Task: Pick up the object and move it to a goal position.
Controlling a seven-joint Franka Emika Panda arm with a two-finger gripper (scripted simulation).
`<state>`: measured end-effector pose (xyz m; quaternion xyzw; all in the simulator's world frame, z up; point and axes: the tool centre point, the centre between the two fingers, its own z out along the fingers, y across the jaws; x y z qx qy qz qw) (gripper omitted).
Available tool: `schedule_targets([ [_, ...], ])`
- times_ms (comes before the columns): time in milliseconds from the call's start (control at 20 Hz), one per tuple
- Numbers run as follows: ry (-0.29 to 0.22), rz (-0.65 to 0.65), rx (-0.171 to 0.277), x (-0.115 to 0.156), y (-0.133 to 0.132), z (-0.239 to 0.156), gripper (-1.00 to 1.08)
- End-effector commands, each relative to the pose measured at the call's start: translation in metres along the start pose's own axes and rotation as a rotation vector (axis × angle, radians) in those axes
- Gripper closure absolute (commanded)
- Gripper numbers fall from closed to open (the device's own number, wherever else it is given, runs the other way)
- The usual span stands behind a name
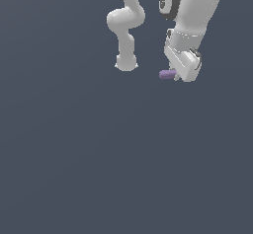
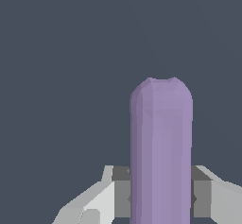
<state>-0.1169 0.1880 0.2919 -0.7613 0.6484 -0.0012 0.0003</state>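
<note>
The object is a small light-purple rod (image 1: 167, 73) with rounded ends. In the exterior view it sticks out sideways toward the exterior view's left from my white gripper (image 1: 179, 75), near the upper right of the picture. In the wrist view the rod (image 2: 161, 147) fills the space between the two grey finger pads (image 2: 122, 190), which press on both of its sides. My gripper (image 2: 161, 197) is shut on the rod. The rod's near end is cut off by the wrist view's bottom edge.
The arm's white base and lower links (image 1: 126, 25) stand at the back, to the exterior view's left of the gripper. The surroundings are a plain dark grey-blue ground (image 1: 99, 169) with no other objects in view.
</note>
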Motion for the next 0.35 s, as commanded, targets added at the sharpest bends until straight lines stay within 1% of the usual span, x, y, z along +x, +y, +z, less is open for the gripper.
schedule_targets([
  [0, 0.001, 0.001, -0.001, -0.0079, 0.0050, -0.0100, 1.08],
  [300, -0.001, 0.000, -0.002, -0.0160, 0.0084, -0.0191, 1.08],
])
